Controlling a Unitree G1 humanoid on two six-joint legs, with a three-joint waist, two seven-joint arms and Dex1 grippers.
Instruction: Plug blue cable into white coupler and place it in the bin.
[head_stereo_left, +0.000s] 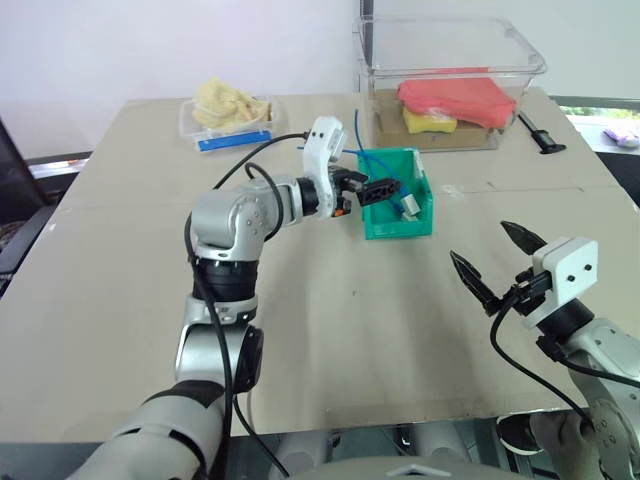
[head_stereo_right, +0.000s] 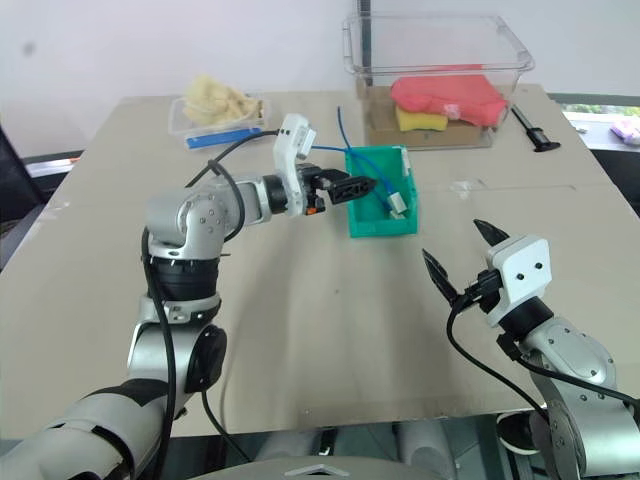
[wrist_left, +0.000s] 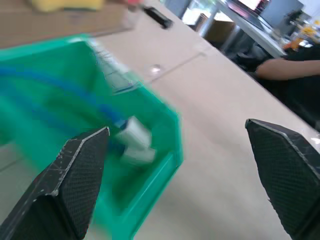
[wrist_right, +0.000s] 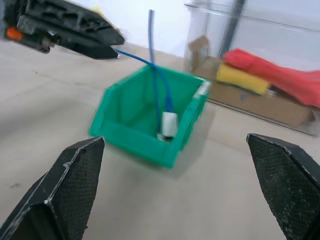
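Note:
The teal bin (head_stereo_left: 379, 225) stands on the table right of centre. Inside it lies the white coupler (wrist_right: 169, 123), and the blue cable (wrist_right: 157, 80) runs down to it while its other end sticks up over the bin's rear wall. My left gripper (head_stereo_left: 378, 185) hovers at the bin's left rim, open, with nothing between its fingers. In the left wrist view the coupler (wrist_left: 134, 133) and cable (wrist_left: 47, 90) lie in the bin (wrist_left: 160, 165) just past the fingers (wrist_left: 75, 175). My right gripper (head_stereo_left: 479, 241) is open and empty, nearer to me and to the right of the bin.
At the back right stands a large clear tub (head_stereo_left: 450, 60) with red and yellow items in it, and a black tool (head_stereo_left: 540, 135) lies beside it. A small clear tray (head_stereo_left: 228, 118) with a blue label sits at the back left. Bare table (head_stereo_left: 350, 330) lies in front of the bin.

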